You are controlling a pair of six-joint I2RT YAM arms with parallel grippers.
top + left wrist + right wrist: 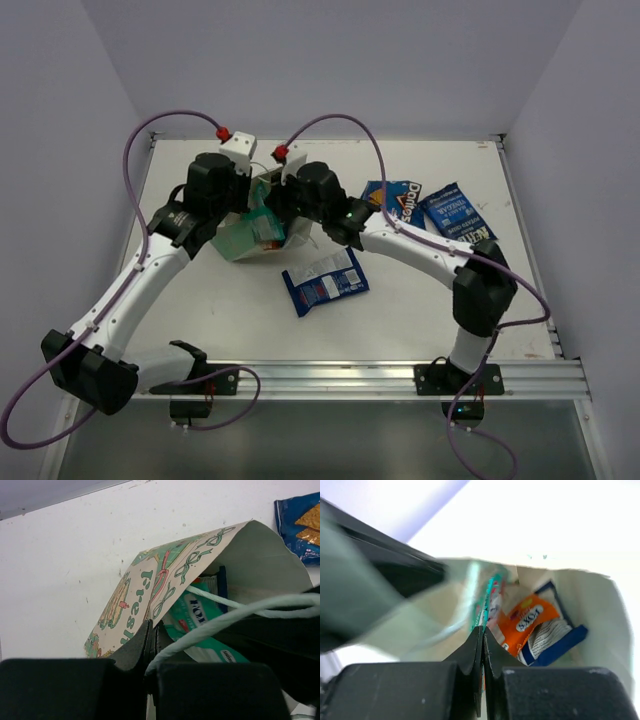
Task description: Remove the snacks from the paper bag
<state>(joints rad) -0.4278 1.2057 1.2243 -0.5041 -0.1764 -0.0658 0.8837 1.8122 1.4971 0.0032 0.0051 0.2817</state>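
The paper bag (238,240) is tilted at mid-table, its mouth held up. My left gripper (151,631) is shut on the bag's printed rim (135,600), beside a white string handle (225,617). My right gripper (483,630) reaches into the mouth and is shut on the edge of a teal packet (489,597). Deeper inside the bag lie an orange packet (527,620) and a blue-and-white packet (555,640). Out on the table are the dark blue Doritos (395,200), a blue chip bag (455,212) and a blue-and-white packet (325,280).
Both arms meet over the bag at the table's far middle (270,200). The white table (200,330) is walled at the back and sides. A metal rail (380,378) runs along the near edge.
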